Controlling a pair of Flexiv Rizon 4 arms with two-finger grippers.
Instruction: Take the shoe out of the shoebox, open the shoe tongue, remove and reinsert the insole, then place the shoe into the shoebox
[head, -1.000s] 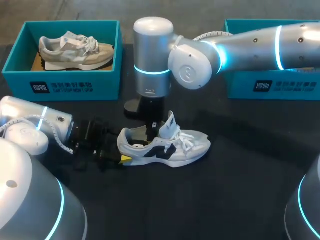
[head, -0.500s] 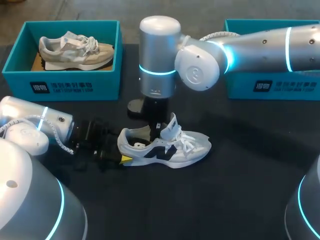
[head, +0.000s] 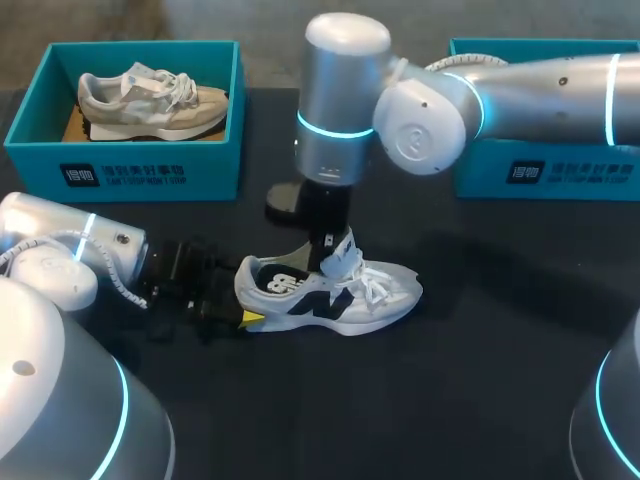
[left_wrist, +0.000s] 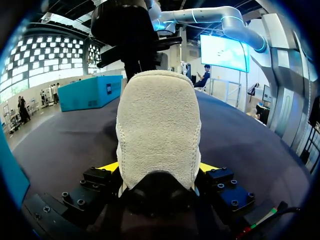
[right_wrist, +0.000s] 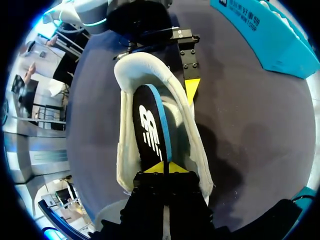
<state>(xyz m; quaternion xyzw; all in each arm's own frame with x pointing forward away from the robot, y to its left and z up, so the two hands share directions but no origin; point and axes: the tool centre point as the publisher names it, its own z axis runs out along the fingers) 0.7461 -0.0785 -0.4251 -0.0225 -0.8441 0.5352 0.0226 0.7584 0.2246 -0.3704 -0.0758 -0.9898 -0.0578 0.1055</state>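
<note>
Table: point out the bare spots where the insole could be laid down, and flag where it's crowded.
Bare table lies right of the toe of the shoe, bordered by the right box, and along the shoe's near side. It is crowded at the heel: the left gripper clamps it, and the right gripper pinches the insole near the tongue.

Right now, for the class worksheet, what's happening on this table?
The left gripper is clamped on the heel of a white shoe lying on the dark table, steadying it. The right gripper, above the shoe, pinches the dark insole, which is tilted up, partly out of the shoe's opening. A second, beige shoe sits in the teal shoebox at the back left.
</note>
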